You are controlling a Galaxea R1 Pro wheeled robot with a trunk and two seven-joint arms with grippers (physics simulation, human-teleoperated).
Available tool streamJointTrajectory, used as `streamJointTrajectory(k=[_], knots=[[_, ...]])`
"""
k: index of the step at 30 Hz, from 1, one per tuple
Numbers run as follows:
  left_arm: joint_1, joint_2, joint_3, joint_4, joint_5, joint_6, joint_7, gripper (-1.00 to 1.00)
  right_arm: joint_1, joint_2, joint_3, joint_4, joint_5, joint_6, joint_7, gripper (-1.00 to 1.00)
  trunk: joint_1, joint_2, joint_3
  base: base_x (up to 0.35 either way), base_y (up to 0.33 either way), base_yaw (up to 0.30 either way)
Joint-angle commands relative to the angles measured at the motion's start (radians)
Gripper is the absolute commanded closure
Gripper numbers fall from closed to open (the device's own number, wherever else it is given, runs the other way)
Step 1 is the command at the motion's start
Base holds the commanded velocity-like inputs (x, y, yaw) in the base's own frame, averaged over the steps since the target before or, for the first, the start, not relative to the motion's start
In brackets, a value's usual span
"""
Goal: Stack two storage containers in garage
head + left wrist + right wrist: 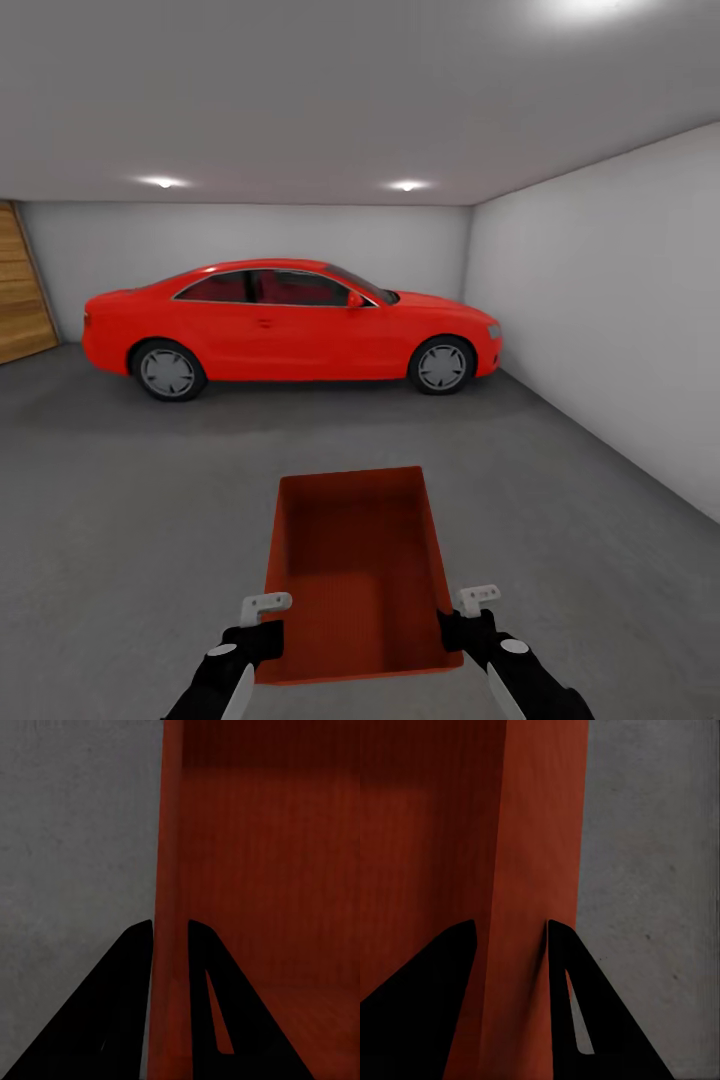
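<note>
In the head view one orange-red storage container [355, 560] sits open-top between my two arms, low and central, over the dark grey concrete floor [130, 520] of the garage. My left gripper [262, 640] is shut on its left side wall near the close corner. In the left wrist view that gripper [171, 926] has one finger on each side of the thin container wall [169, 832]. My right gripper [465, 630] is shut on the right wall in the same way, and the right wrist view shows it [510, 924] straddling the container wall [540, 832]. The container is empty inside.
A red car [290, 325] is parked across the far end of the garage. The wood-plank door [22, 290] is at the far left. A white wall [600, 300] runs along the right. Open concrete lies between me and the car.
</note>
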Motion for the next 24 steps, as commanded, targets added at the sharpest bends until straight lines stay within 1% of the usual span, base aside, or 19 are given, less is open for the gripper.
streamJointTrajectory(k=[1,24], knots=[[0.001,0.018,-0.003,-0.003,-0.042,-0.039,0.039,1.00,-0.001,0.000,-0.005,0.002,-0.036,0.005,0.058,1.00,0.001,-0.001,0.000,0.325,0.000,-0.278],[0.001,0.019,-0.003,-0.003,-0.042,-0.040,0.039,1.00,-0.001,0.000,-0.005,0.002,-0.036,0.005,0.057,1.00,0.001,-0.001,0.000,0.326,0.000,-0.279]])
